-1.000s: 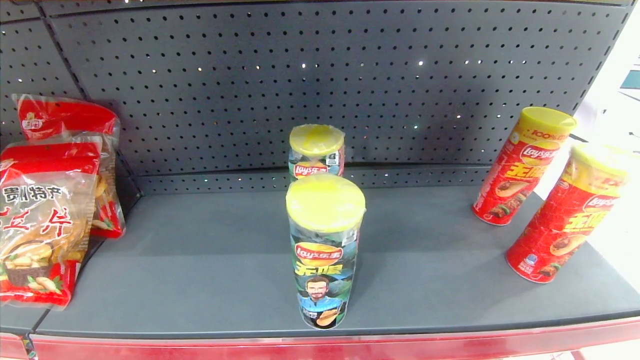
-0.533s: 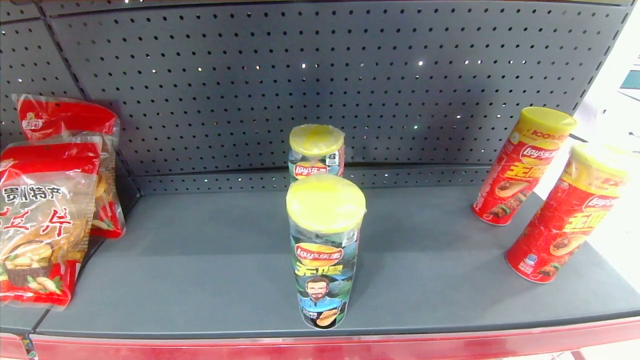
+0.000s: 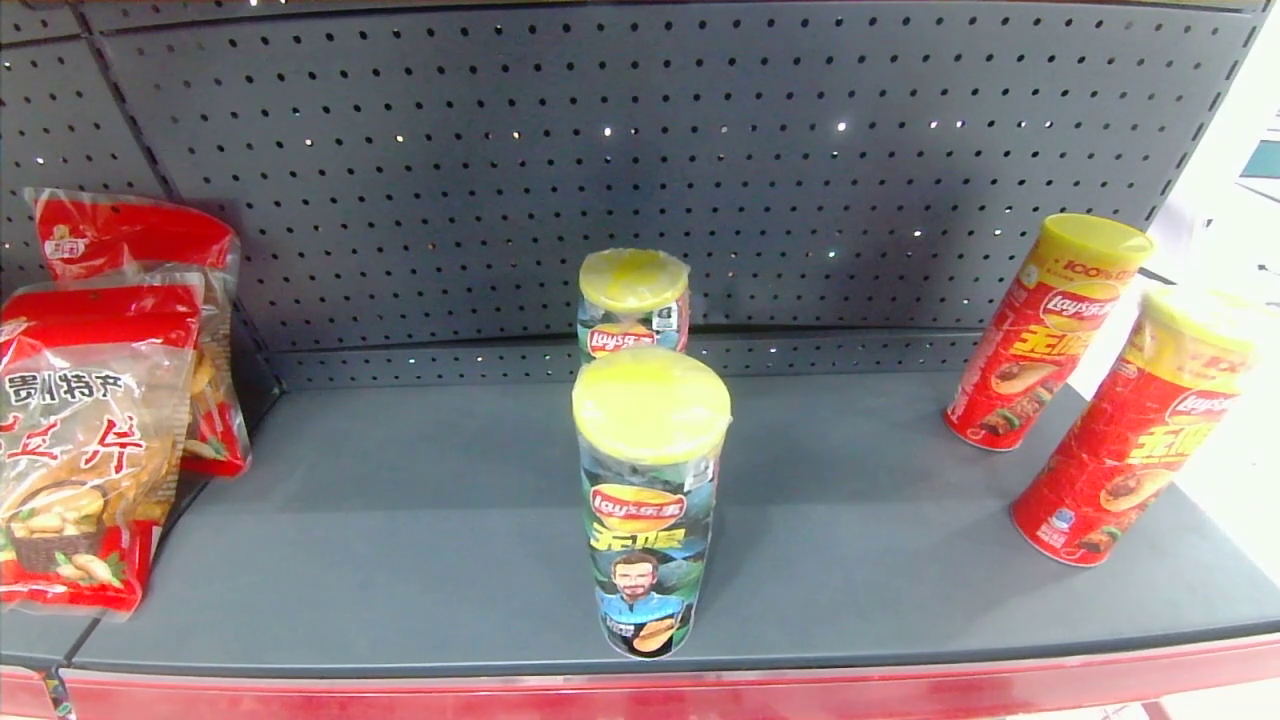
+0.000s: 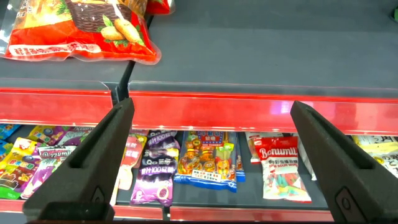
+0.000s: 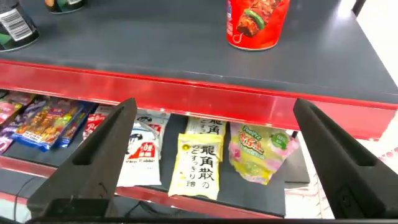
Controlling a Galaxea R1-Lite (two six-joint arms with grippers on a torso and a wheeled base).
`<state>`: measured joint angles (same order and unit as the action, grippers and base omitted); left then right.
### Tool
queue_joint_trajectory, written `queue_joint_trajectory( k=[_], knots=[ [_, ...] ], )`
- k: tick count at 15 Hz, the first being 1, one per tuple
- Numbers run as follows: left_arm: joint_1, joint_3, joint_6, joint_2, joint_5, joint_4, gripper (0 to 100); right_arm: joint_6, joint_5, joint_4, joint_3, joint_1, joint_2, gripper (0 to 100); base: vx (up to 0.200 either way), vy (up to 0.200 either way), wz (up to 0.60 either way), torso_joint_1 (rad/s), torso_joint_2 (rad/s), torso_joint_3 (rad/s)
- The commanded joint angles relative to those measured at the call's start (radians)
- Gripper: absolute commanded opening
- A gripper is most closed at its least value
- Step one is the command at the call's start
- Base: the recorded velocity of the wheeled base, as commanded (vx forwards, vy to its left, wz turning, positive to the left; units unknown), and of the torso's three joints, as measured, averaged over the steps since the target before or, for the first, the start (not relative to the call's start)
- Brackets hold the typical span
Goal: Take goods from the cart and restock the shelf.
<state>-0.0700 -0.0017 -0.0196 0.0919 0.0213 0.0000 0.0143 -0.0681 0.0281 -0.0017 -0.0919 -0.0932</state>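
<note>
On the grey shelf [image 3: 420, 520] two green chip cans with yellow lids stand in the middle, one at the front [image 3: 648, 500] and one behind it [image 3: 633, 300]. Two red chip cans stand at the right, one farther back [image 3: 1045, 335] and one nearer the edge [image 3: 1135, 430]. My left gripper [image 4: 211, 165] is open and holds nothing; it faces the shelf's red front lip [image 4: 205, 109]. My right gripper [image 5: 214, 165] is open too, just in front of the red lip [image 5: 186, 87], below a red chip can [image 5: 255, 22].
Red bags of potato snacks [image 3: 80, 440] lean at the shelf's left end, one showing in the left wrist view [image 4: 81, 28]. A perforated back panel [image 3: 640, 170] closes the shelf behind. The lower shelf holds several snack packets [image 4: 205, 155] [image 5: 199, 165].
</note>
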Motion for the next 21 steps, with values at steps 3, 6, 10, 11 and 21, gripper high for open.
queue_joint_trajectory(
  k=[3,6,10,11,21],
  knots=[
    [-0.001,0.0,0.001,0.002,0.0,0.0,100,-0.014,0.059,-0.028,0.0,0.13,0.036,100,0.0,0.0,0.0,0.0,0.0,0.0],
    [-0.001,0.0,0.001,0.002,0.0,0.0,100,-0.02,0.039,-0.03,0.002,0.095,0.089,100,0.0,0.0,0.0,0.0,0.0,0.0],
    [-0.001,0.0,0.0,0.002,0.0,0.0,100,-0.019,0.04,-0.03,0.002,0.095,0.09,100,0.0,0.0,0.0,0.0,0.0,0.0],
    [-0.001,0.0,0.0,0.002,0.0,0.0,100,-0.02,0.04,-0.03,0.002,0.095,0.09,100,0.0,0.0,0.0,0.0,0.0,0.0],
    [-0.001,0.0,0.001,0.002,0.0,0.0,100,-0.014,0.042,-0.03,0.002,0.095,0.09,100,0.0,0.0,0.0,0.0,0.0,0.0]
  ],
)
